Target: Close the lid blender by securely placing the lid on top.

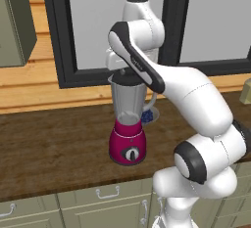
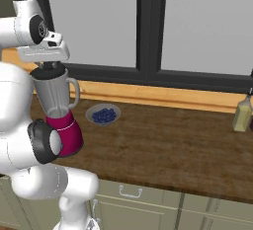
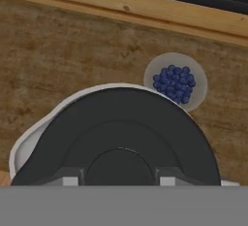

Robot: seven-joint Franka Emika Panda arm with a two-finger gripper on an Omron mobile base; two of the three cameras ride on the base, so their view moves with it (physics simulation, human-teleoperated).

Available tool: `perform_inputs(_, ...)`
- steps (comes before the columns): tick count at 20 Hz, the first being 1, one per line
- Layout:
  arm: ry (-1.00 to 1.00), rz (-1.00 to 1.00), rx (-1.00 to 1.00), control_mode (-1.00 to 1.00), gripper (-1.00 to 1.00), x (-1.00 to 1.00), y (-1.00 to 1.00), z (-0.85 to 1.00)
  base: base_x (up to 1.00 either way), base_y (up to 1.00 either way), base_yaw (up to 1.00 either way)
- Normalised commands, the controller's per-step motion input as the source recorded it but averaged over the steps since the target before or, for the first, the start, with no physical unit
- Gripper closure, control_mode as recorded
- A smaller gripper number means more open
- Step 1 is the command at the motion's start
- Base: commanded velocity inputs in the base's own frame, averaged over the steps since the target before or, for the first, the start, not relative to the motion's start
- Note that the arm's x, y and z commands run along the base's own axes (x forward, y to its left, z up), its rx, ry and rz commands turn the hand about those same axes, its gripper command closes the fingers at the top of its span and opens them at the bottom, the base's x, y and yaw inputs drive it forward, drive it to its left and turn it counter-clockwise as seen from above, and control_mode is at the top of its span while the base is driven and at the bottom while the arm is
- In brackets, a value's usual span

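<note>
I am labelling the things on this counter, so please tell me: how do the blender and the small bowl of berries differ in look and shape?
The blender stands tall, with a magenta base and a clear grey jar; the bowl is low, shallow and grey. The blender's jar looks empty, while the bowl holds blue berries. The blender has a side handle and a dark dial; the bowl has neither. Both rest on the wooden counter, close together.

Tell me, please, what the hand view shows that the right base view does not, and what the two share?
Hand view alone: the lid's round black top face with its raised centre, seen from above over the jar mouth.

Right base view alone: the blender's magenta base and jar handle, a bottle far right, the window and the cabinet drawers.

Both: the bowl of blueberries, the wooden counter and the claw at the lid.
</note>
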Motion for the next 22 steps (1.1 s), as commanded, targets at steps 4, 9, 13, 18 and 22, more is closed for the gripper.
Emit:
perform_inputs(4, -0.04, -0.01, 0.0, -1.0, -1.0, 0.0, 0.0, -0.16, 0.0, 0.0, 0.0)
perform_inputs(9, -0.12, -0.01, 0.0, -1.0, -1.0, 0.0, 0.0, -0.12, 0.0, 0.0, 0.0)
perform_inputs(13, -0.14, -0.02, 0.0, -1.0, -1.0, 0.0, 0.0, -0.01, 0.0, 0.0, 0.0)
perform_inputs(18, -0.17, -0.1, 0.0, -1.0, -1.0, -0.04, -0.03, 0.0, 0.0, 0.0, 0.0)
perform_inputs(22, -0.09, -0.13, 0.0, -1.0, -1.0, -0.07, -0.08, 0.0, 0.0, 0.0, 0.0)
